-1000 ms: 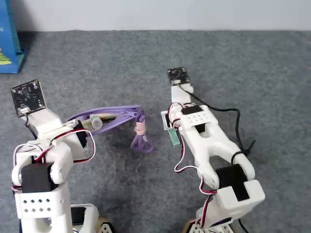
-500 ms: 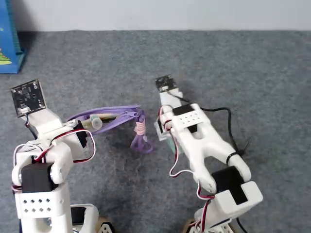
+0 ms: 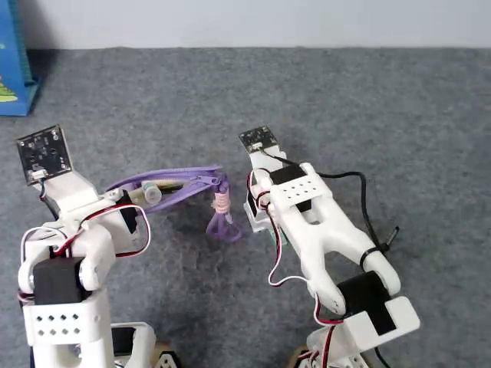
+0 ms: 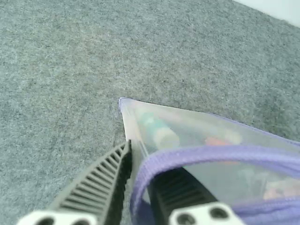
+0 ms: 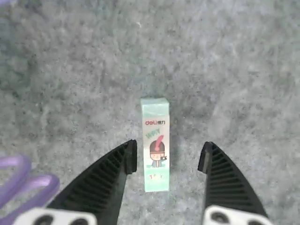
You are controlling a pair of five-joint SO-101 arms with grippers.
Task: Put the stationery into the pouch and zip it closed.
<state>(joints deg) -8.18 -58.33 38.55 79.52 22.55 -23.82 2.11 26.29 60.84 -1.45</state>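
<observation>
A purple-edged clear pouch (image 3: 173, 185) lies on the grey carpet with stationery inside, and its zip pull carries a pink and purple loop (image 3: 223, 221). My left gripper (image 4: 140, 187) is shut on one end of the pouch (image 4: 197, 140), pinching its wall just below the purple zip band. A pale green eraser (image 5: 155, 144) lies flat on the carpet. My right gripper (image 5: 166, 159) hangs open just above it, one finger on each side of its near half. In the high view the right arm (image 3: 303, 207) covers the eraser, just right of the loop.
A blue box (image 3: 11, 69) stands at the far left edge by the back wall. Grey carpet (image 3: 368, 107) stretches open behind and to the right of the arms. The purple loop (image 5: 21, 180) lies close to the right gripper's finger.
The right arm has swung left toward the pouch's loop and now covers the eraser in the high view. The left arm and pouch have not moved.
</observation>
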